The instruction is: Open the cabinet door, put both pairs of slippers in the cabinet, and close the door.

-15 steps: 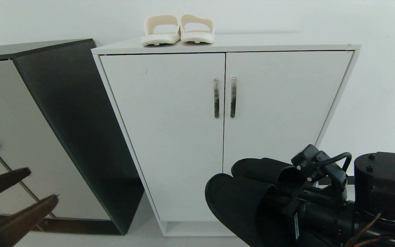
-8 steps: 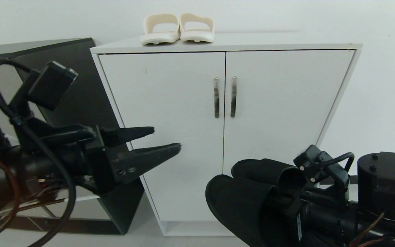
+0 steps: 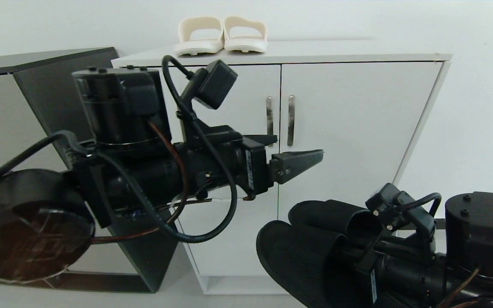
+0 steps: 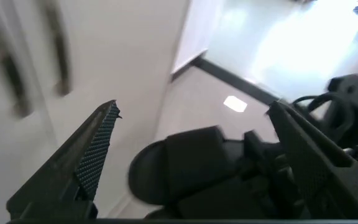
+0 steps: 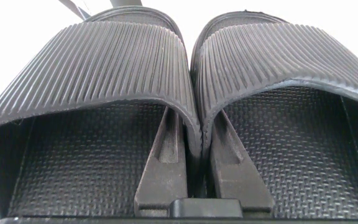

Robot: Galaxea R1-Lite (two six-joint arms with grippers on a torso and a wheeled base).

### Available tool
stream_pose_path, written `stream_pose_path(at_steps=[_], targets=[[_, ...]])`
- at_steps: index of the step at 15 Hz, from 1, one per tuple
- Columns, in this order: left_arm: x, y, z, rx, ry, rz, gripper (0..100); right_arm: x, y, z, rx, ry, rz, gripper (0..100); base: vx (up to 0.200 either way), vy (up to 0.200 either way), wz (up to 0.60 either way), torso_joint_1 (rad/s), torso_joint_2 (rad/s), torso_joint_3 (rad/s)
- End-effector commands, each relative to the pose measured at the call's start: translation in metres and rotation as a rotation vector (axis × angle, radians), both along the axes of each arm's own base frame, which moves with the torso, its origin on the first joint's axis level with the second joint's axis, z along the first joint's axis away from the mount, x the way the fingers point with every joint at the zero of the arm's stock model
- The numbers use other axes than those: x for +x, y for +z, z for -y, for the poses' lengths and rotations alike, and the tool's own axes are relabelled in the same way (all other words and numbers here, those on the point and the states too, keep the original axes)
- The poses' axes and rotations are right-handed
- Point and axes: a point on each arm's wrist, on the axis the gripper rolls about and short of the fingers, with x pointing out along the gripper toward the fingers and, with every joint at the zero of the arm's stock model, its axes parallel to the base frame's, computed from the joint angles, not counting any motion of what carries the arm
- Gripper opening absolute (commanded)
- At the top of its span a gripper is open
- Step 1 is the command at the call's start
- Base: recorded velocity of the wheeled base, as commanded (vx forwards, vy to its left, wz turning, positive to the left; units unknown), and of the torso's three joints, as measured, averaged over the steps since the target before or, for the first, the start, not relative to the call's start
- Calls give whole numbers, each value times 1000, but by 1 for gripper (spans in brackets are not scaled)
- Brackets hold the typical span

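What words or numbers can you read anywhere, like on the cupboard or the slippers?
No text can be read.
Left sticker, white, on the left hand: too small to read.
Right sticker, white, on the right hand: too small to read.
White cabinet, cream slippers, black slippers: no print visible.

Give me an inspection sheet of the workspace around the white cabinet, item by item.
Surface: cabinet top, cream slippers side by side toward its left end.
Job's things: doors shut, handles side by side; black slippers held low in front.
Clutter: nothing seen.
Grippers: left gripper open, before the handles; right gripper shut on the black slippers' inner walls.
Cables: black cable loops under the left wrist.
Surroundings: dark cabinet at left, white wall behind.
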Motion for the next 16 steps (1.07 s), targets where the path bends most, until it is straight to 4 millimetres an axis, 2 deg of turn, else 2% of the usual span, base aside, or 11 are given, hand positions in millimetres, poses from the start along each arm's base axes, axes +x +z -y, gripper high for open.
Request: stream_pose_path(at_steps=[1, 3, 6, 8, 13, 16], targets=[[18, -4, 20, -19, -73, -43, 100, 0, -1, 0, -4, 0, -3, 0, 0, 0, 0, 0, 0, 0], [25, 6, 25, -76, -121, -100, 100, -1, -1, 0, -3, 3, -4, 0, 0, 0, 0, 0, 0, 0], [34, 9, 20, -91, -149, -114, 100, -1, -1, 0, -3, 3, -4, 0, 0, 0, 0, 0, 0, 0], [47, 11, 20, -100, -95, -103, 100, -1, -1, 1, -4, 0, -3, 0, 0, 0, 0, 0, 0, 0], [55, 10, 14, -93, -59, -110, 100, 0, -1, 1, -4, -2, -3, 0, 0, 0, 0, 0, 0, 0], [68, 5, 12, -88, -3, -116, 100, 0, -2, 0, -6, -2, -5, 0, 0, 0, 0, 0, 0, 0]])
